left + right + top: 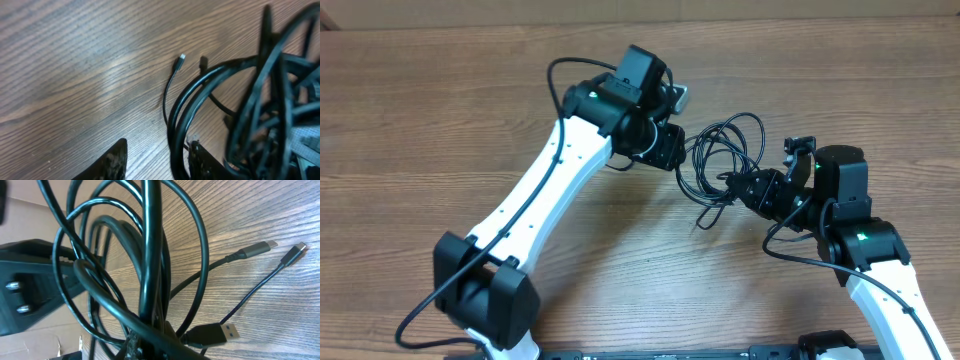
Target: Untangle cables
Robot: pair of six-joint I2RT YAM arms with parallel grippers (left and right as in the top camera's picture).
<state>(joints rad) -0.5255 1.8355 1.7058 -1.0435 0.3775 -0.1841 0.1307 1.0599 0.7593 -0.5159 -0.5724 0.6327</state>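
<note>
Bunching into one loose tangle, the thin black cables (725, 160) sit right at the right gripper (745, 190). Their loops spread from it toward the left gripper (672, 150) over the brown wood-grain table (440, 120). The right gripper's fingers are pressed fully together. In its wrist view several strands converge just where they meet, so it appears to pinch part of the tangle and hold it up off the wood. The left gripper, on the far side of the tangle from the right gripper, has its fingers (112, 162) partly apart. Two cords run through the gap close against one finger, but nothing is clamped.

These cords look light, soft and springy. They hold round coil shapes, so a pulled strand will likely drag its neighbours along rather than slide free. The smooth jackets are probably slippery in a narrow pinch.

The ends look like the better handholds. Beyond the right gripper, in the air above the wood, hang a silver-tipped plug (260, 247), a small slim plug (296, 249) and a broad flat USB plug (220, 332), each stiffer than its cord. Taking a cord just behind a plug and feeding it back through the loops seems safer than tugging mid-loop, which could tighten the knot.
</note>
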